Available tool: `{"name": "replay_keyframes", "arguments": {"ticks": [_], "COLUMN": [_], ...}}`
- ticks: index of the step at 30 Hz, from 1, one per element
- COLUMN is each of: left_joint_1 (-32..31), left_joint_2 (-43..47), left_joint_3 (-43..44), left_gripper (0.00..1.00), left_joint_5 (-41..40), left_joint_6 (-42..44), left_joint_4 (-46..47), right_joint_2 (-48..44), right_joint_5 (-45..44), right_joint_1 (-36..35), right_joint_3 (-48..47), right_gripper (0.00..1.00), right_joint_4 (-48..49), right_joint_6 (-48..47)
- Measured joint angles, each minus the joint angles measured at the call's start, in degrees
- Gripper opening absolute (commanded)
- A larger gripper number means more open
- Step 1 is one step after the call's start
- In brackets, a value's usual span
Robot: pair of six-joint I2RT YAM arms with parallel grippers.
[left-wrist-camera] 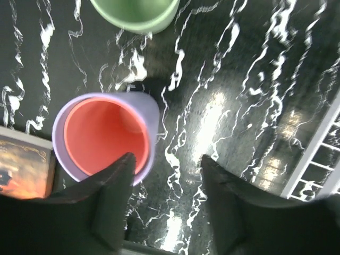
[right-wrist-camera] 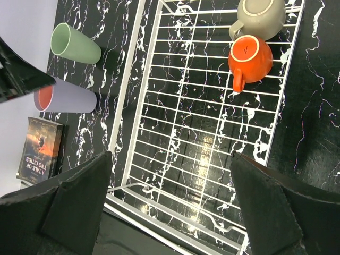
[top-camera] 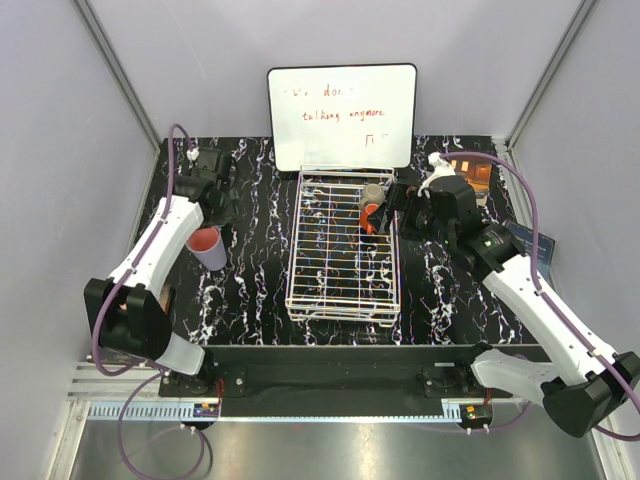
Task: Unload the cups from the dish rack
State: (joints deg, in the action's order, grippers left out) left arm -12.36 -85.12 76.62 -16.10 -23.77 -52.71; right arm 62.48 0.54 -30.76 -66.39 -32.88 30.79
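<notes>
The white wire dish rack (top-camera: 294, 240) stands mid-table. In its far right corner are a beige-grey cup (top-camera: 373, 192) and an orange handled cup (top-camera: 371, 215), both bottom up in the right wrist view, beige-grey (right-wrist-camera: 260, 16) and orange (right-wrist-camera: 249, 57). My right gripper (right-wrist-camera: 172, 159) is open and empty above the rack (right-wrist-camera: 126, 95). A pink cup nested in a lavender cup (top-camera: 207, 247) stands left of the rack. My left gripper (left-wrist-camera: 167, 164) is open and empty just beside that stack (left-wrist-camera: 103, 135). A pale green cup (left-wrist-camera: 135, 13) stands behind it.
A whiteboard (top-camera: 342, 115) leans at the back behind the rack. A book (right-wrist-camera: 42, 149) lies at the table's left edge near the lavender cup (right-wrist-camera: 66, 98) and green cup (right-wrist-camera: 74, 43). Another book (top-camera: 532, 248) lies at the right edge. The rack's corner (left-wrist-camera: 311, 151) shows right of my left gripper.
</notes>
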Motion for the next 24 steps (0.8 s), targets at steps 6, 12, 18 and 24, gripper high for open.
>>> {"name": "replay_keyframes", "arguments": {"ticks": [6, 12, 18, 24], "left_joint_1": [0.0, 0.0, -0.63, -8.66], "left_joint_2": [1.55, 9.16, 22.16, 25.33], "left_joint_3": [5.51, 7.41, 2.49, -3.93], "left_gripper": [0.72, 0.72, 0.72, 0.72], "left_joint_5": [-1.57, -2.32, 1.38, 2.21], "left_joint_6": [-0.09, -1.99, -5.33, -8.55], "left_joint_4": [-1.33, -0.81, 4.83, 7.15], "right_joint_2": [0.33, 3.76, 15.54, 26.29], "right_joint_5": [-0.2, -2.73, -5.84, -9.07], "right_joint_1": [0.0, 0.0, 0.0, 0.0], "right_joint_3": [0.0, -0.07, -2.4, -10.01], "right_gripper": [1.0, 1.0, 1.0, 0.99], "right_joint_4": [0.0, -0.52, -2.89, -3.54], "right_joint_6": [-1.05, -4.31, -7.5, -10.12]}}
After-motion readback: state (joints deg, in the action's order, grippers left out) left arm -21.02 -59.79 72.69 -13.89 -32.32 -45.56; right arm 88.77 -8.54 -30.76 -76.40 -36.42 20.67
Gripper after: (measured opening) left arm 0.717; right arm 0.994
